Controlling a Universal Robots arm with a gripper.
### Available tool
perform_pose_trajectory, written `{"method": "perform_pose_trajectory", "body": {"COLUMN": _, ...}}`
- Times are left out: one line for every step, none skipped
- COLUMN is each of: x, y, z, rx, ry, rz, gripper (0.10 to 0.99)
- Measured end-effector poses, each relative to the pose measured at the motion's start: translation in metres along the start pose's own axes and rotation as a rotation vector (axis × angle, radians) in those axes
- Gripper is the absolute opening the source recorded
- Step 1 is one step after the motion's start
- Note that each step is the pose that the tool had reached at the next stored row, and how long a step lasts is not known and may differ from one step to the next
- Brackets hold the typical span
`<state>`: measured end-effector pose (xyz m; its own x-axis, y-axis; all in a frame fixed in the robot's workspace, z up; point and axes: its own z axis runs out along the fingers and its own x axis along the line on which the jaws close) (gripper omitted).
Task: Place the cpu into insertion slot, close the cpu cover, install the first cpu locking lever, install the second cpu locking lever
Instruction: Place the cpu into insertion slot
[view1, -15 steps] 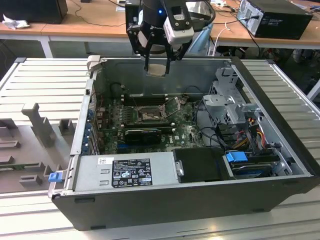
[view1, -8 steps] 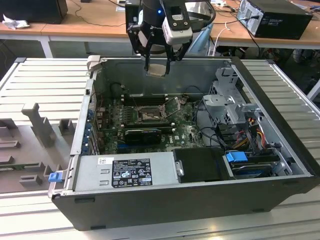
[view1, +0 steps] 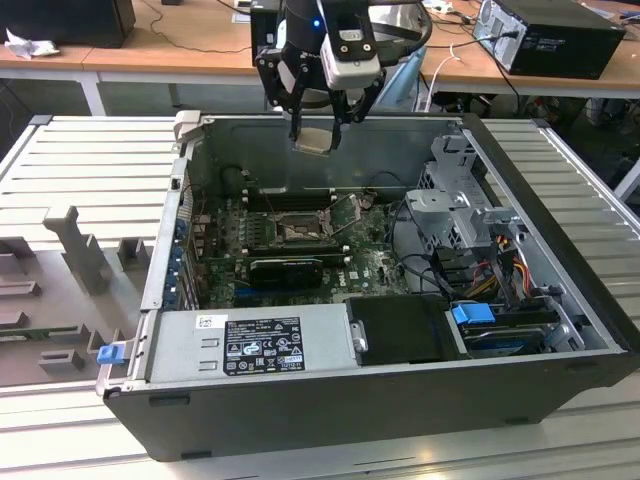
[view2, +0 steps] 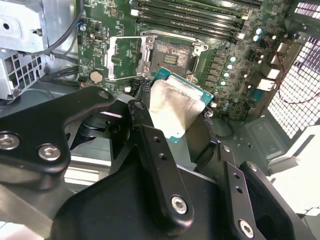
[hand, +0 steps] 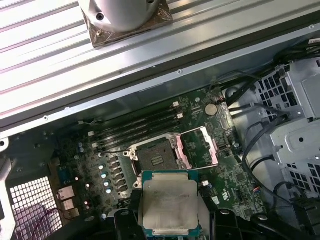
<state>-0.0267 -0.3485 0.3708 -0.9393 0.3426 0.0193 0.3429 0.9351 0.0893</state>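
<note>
Exterior view: the slot (view1: 298, 232) lies uncovered on the board. High above it, the gripper (view1: 318, 130) has its jaws pinched on the cpu (view1: 315, 141), held by its edges between them. The cover (view1: 345, 211) stands tipped open on the slot's side toward the exterior view's right.

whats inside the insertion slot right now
Only its bare contact field; no chip sits in the insertion slot. The cpu is held up in the gripper, hiding one edge of the slot in the first wrist view.
</note>
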Motion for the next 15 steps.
{"method": "perform_pose_trajectory", "body": {"x": 0.0, "y": 0.0, "z": 0.0, "rx": 0.0, "ry": -0.0008, "rz": 0.009, "gripper": 0.529}}
{"method": "perform_pose_trajectory", "body": {"x": 0.0, "y": 0.0, "z": 0.0, "rx": 0.0, "ry": -0.0015, "rz": 0.016, "gripper": 0.529}}
{"method": "perform_pose_trajectory", "body": {"x": 0.0, "y": 0.0, "z": 0.0, "rx": 0.0, "ry": -0.0021, "rz": 0.023, "gripper": 0.529}}
{"method": "perform_pose_trajectory", "body": {"x": 0.0, "y": 0.0, "z": 0.0001, "rx": -0.001, "ry": -0.0028, "rz": 0.031, "gripper": 0.529}}
{"method": "perform_pose_trajectory", "body": {"x": 0.0, "y": 0.0, "z": 0.0001, "rx": -0.001, "ry": -0.0032, "rz": 0.036, "gripper": 0.529}}
{"method": "perform_pose_trajectory", "body": {"x": 0.0, "y": 0.0, "z": 0.0001, "rx": -0.001, "ry": -0.0038, "rz": 0.042, "gripper": 0.529}}
{"method": "perform_pose_trajectory", "body": {"x": 0.0, "y": 0.0, "z": 0.0001, "rx": -0.001, "ry": -0.0041, "rz": 0.046, "gripper": 0.529}}
{"method": "perform_pose_trajectory", "body": {"x": 0.0, "y": 0.0, "z": 0.0001, "rx": -0.001, "ry": -0.0045, "rz": 0.05, "gripper": 0.529}}
{"method": "perform_pose_trajectory", "body": {"x": 0.0, "y": 0.0, "z": 0.0001, "rx": -0.001, "ry": -0.0049, "rz": 0.055, "gripper": 0.529}}
{"method": "perform_pose_trajectory", "body": {"x": 0.0, "y": 0.0, "z": 0.0001, "rx": -0.001, "ry": -0.0054, "rz": 0.06, "gripper": 0.529}}
{"method": "perform_pose_trajectory", "body": {"x": 0.0, "y": 0.0, "z": 0.0001, "rx": -0.001, "ry": -0.0058, "rz": 0.064, "gripper": 0.529}}
{"method": "perform_pose_trajectory", "body": {"x": 0.0, "y": 0.0, "z": 0.0001, "rx": -0.001, "ry": -0.0062, "rz": 0.069, "gripper": 0.529}}
{"method": "perform_pose_trajectory", "body": {"x": 0.0, "y": 0.0, "z": 0.0002, "rx": -0.001, "ry": -0.007, "rz": 0.078, "gripper": 0.529}}
{"method": "perform_pose_trajectory", "body": {"x": 0.0, "y": 0.0, "z": 0.0003, "rx": -0.002, "ry": -0.0077, "rz": 0.086, "gripper": 0.529}}
{"method": "perform_pose_trajectory", "body": {"x": 0.0, "y": 0.0, "z": 0.0003, "rx": -0.002, "ry": -0.0084, "rz": 0.093, "gripper": 0.529}}
